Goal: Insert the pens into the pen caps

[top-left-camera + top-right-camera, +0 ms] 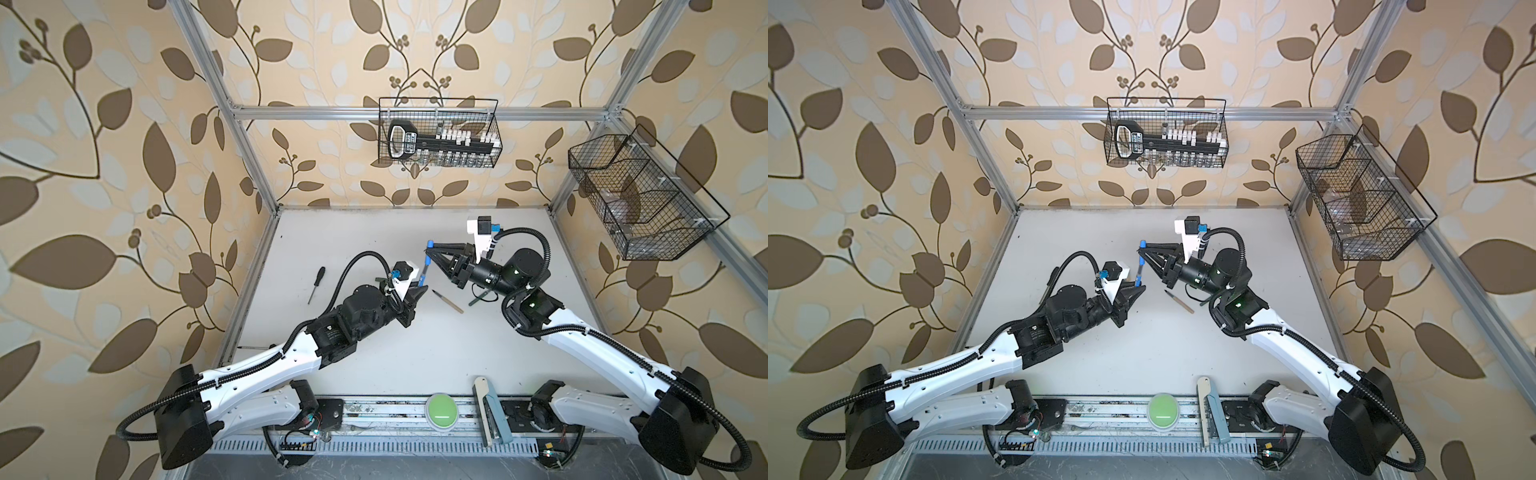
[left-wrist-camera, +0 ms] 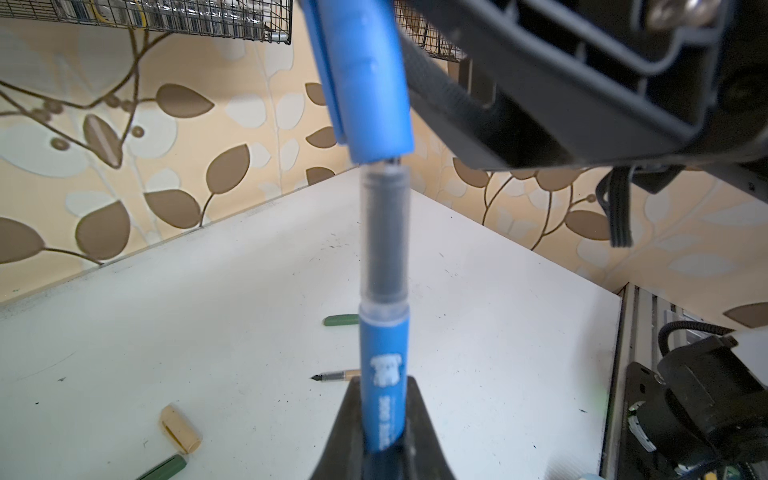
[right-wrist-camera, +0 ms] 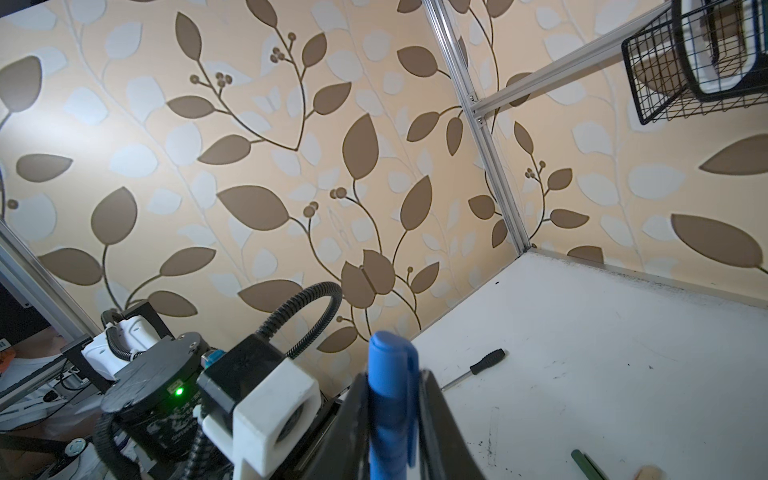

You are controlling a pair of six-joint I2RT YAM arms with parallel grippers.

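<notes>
The left hand [image 2: 384, 390] was clamped on the lower barrel of the blue pen [image 2: 384, 345], holding it nearly upright with the clear grip section and nib end pointing away from the wrist. That grip low on the barrel left the whole front of the pen free to go in. The right hand [image 3: 394, 384] was closed narrowly on the blue cap [image 2: 370, 91], gripping it by its sides so the open mouth faced the pen. In the left wrist view the cap's mouth sat right at the pen's tip, tilted a little off the pen's line. The nib itself was hidden at the rim, so the insertion looked only just begun, and the tilt probably needed correcting before a push. Both were held well above the worktop [image 1: 374, 232], between the two arms.

The other pieces lay loose on the worktop: a beige pen [image 2: 334, 376] with its dark nib bare, a beige cap [image 2: 181, 429] apart from it, and a dark green cap [image 2: 340, 320] behind the blue pen. A black-handled screwdriver [image 1: 316, 284] lay off to the left.

The worktop was white, with small dark specks and scuffs. Leaf-patterned wallpaper [image 1: 124, 166] covered the walls behind an aluminium frame [image 1: 415, 113]. One wire basket [image 1: 439, 133] hung on the back rail and another [image 1: 640, 195] on the right side.
</notes>
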